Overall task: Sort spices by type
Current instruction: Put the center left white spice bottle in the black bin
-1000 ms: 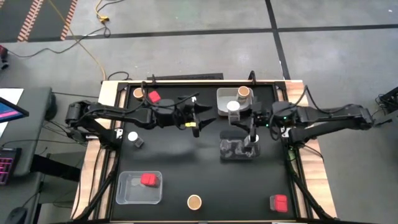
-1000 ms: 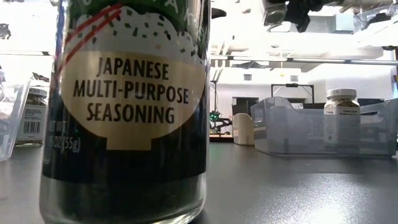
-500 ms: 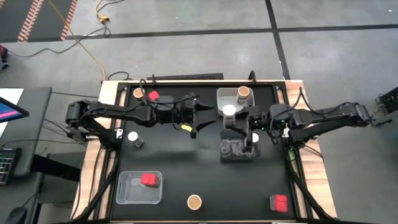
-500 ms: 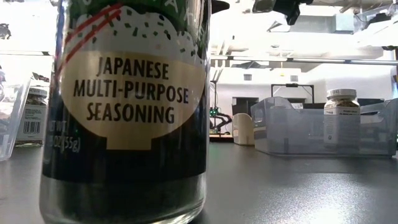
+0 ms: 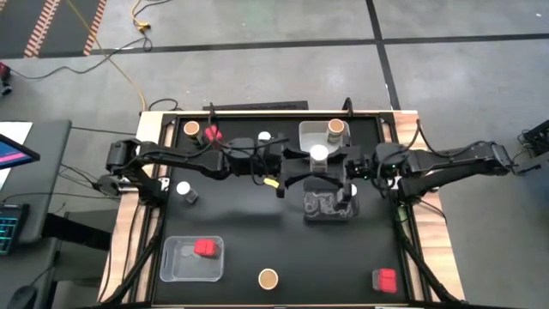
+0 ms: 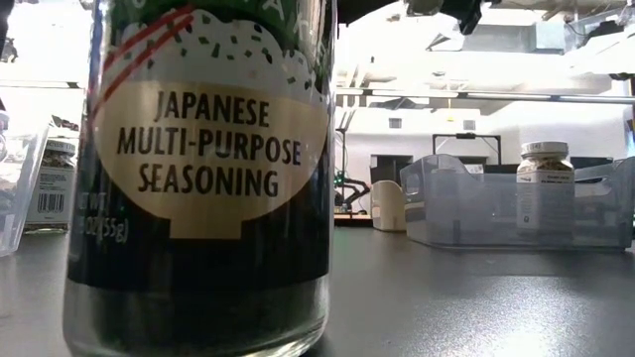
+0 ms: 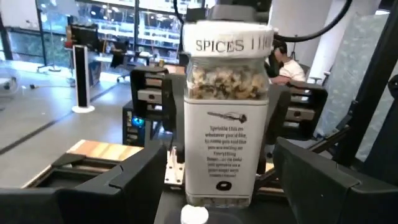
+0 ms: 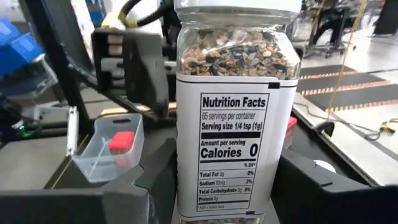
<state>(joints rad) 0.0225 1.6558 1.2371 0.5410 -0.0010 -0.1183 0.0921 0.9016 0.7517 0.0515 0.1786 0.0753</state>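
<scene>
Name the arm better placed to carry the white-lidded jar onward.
Left, likely: left gripper brackets the white-lidded jar that right gripper holds, and two other white-lidded jars sit on its side.

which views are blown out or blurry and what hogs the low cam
Low view: the Japanese multi-purpose seasoning jar sits right at the lens and fills the left half; the room behind is washed out white. Left wrist view: the white-lidded spice jar is sharp, the windows behind it glare. Right wrist view: its nutrition label reads crisply, while the clear tray with a red container is softer.
</scene>
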